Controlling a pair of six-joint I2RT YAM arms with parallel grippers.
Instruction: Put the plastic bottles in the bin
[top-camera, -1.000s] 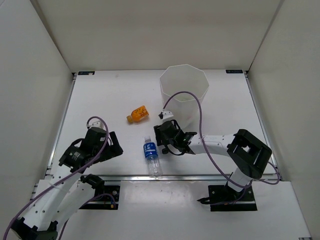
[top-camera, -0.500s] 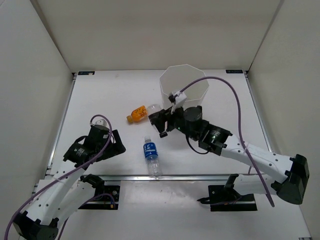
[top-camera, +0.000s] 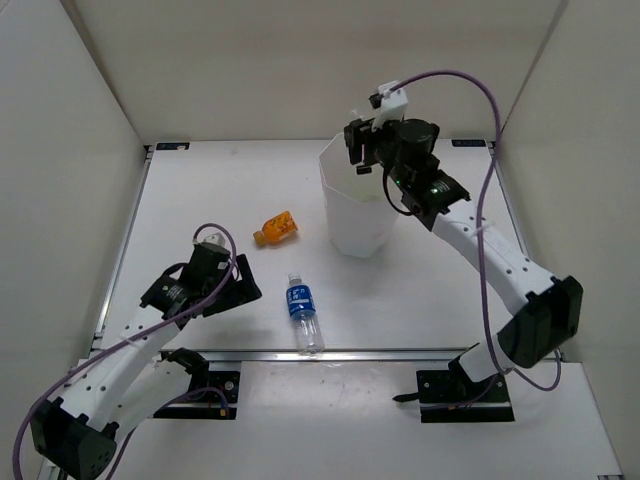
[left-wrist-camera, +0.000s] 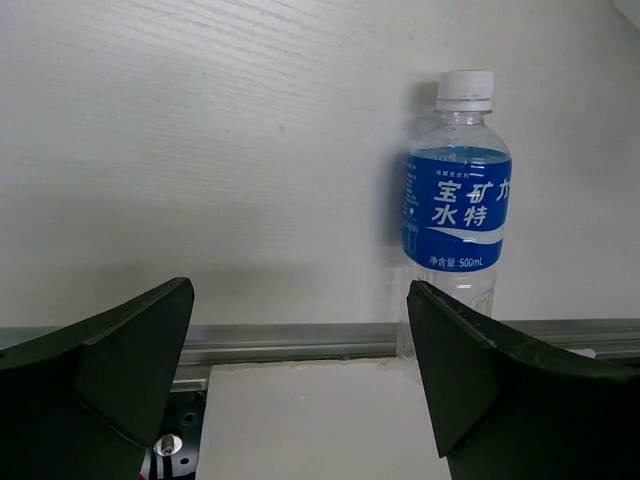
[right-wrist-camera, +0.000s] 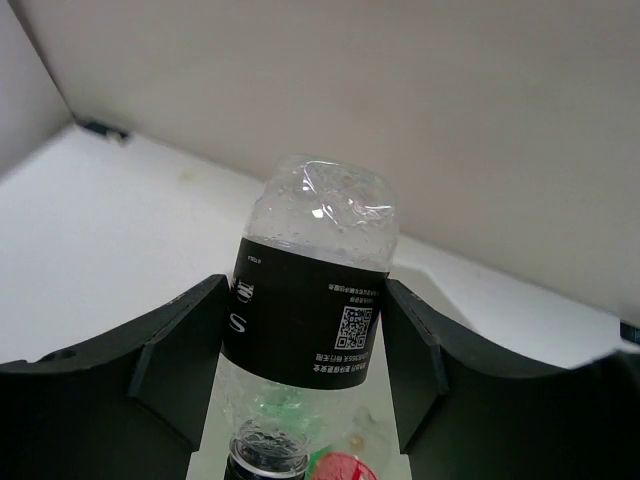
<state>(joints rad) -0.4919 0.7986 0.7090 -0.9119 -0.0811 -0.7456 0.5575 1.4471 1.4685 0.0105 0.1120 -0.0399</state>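
Note:
My right gripper is shut on the clear bottle with the black label, holding it neck down over the white bin. In the right wrist view the gripper has something green and a red piece showing below the bottle. The blue-label bottle lies near the table's front edge, and the left wrist view shows it ahead and to the right. My left gripper, seen in its own view, is open and empty just left of it. The orange bottle lies left of the bin.
A metal rail runs along the table's front edge under the left gripper. White walls enclose the table on three sides. The right arm's purple cable loops high above the bin.
My right arm has lifted the black-label bottle from the table beside the blue-label bottle, up and back over the bin. My left gripper has edged right toward the blue-label bottle.

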